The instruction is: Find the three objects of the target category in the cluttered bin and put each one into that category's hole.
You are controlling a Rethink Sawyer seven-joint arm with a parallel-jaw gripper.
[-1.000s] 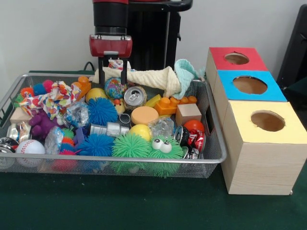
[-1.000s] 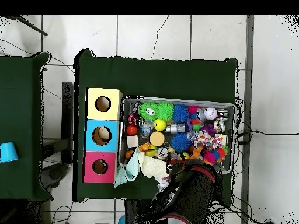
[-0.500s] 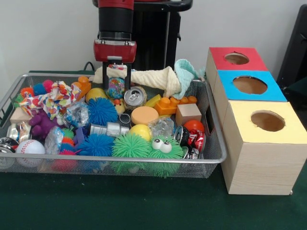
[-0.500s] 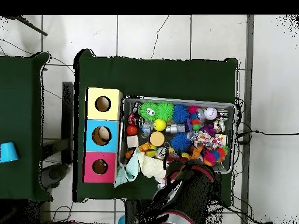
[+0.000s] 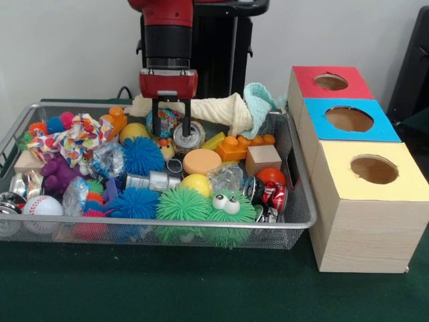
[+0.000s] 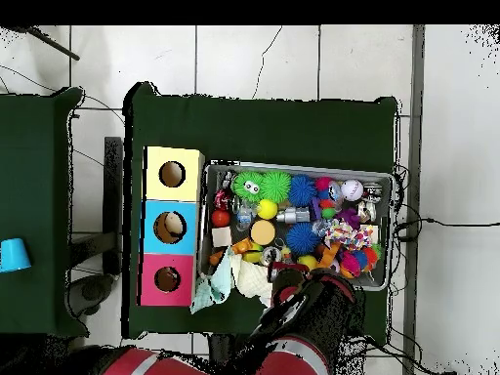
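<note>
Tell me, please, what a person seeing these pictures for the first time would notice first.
Most striking is the silver wire-mesh bin crammed with bright toys, with a spiky green ball with googly eyes at its front. Beside it stand three wooden boxes with red, blue and yellow tops, each with a round hole. The red-and-black gripper hangs over the bin's back, fingers open over a multicoloured ball and a silver can.
</note>
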